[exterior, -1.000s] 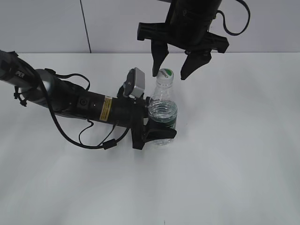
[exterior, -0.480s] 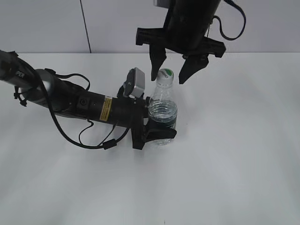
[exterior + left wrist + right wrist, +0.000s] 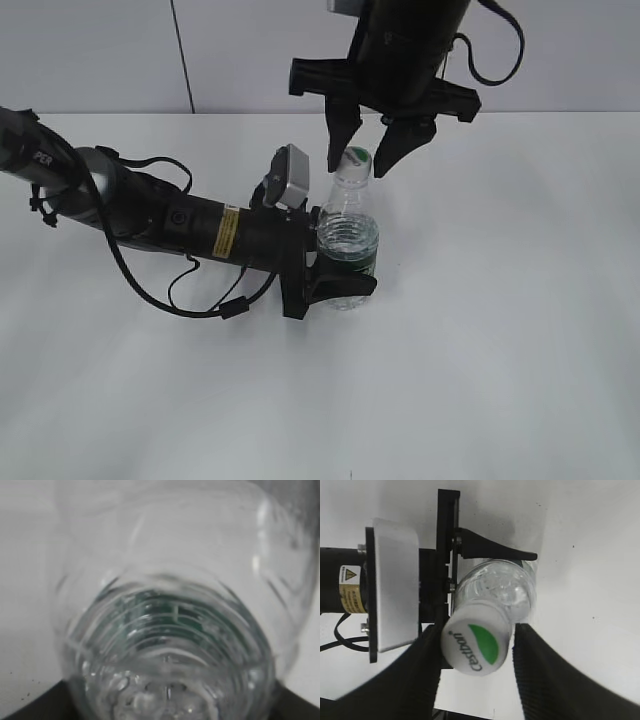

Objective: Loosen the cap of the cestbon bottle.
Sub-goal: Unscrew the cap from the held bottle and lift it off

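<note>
From the exterior view, the cestbon bottle (image 3: pixel 347 235) stands upright near the middle of the white bench (image 3: pixel 500 330); the left hand (image 3: pixel 335 262) reaches in from nine o'clock and is clamped round the green-banded lower body, its arm lying low along the bench; the right hand (image 3: pixel 364 161) hangs down from twelve o'clock, its fingers (image 3: pixel 342 141) spread to either side of the cap (image 3: pixel 356 160) (whether they touch it I cannot tell from here).

In the left wrist view the bottle's clear ribbed body (image 3: pixel 170 630) fills nearly everything, green showing through the plastic; the hand's own parts barely show as dark corners at the lower edge.

In the right wrist view the cap (image 3: pixel 476 646) sits between the two dark fingers (image 3: pixel 415 675), white with a green leaf mark; the finger at nine o'clock is against its rim, the one at three o'clock stands just beside it, so the hand is apart.
</note>
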You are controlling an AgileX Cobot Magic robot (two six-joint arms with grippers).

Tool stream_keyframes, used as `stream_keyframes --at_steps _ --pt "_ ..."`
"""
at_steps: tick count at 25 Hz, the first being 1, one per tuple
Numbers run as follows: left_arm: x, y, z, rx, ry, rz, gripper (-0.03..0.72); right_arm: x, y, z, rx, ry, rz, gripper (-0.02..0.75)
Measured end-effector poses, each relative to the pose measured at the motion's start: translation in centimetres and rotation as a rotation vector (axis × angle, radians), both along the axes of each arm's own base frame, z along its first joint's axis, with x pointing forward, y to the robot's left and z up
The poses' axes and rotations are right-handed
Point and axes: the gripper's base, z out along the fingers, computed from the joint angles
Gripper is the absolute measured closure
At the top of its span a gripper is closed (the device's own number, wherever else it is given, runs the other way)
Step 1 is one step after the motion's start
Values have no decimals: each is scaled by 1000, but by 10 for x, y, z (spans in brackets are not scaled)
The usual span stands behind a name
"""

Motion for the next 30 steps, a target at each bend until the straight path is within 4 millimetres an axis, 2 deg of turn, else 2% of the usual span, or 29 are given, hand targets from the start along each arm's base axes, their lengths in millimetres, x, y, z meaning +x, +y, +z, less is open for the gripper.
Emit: stream_keyframes --at_steps 3,12,25,30 --pt "0 0 0 1 0 0 277 0 0 0 5 0 -1 437" --pt "0 0 0 1 0 1 277 0 0 0 0 -16 53 437" --pt "0 0 0 5 -2 -4 277 0 0 0 -67 -178 642 437" --pt "0 0 0 6 -3 -6 277 0 0 0 -87 -224 809 437"
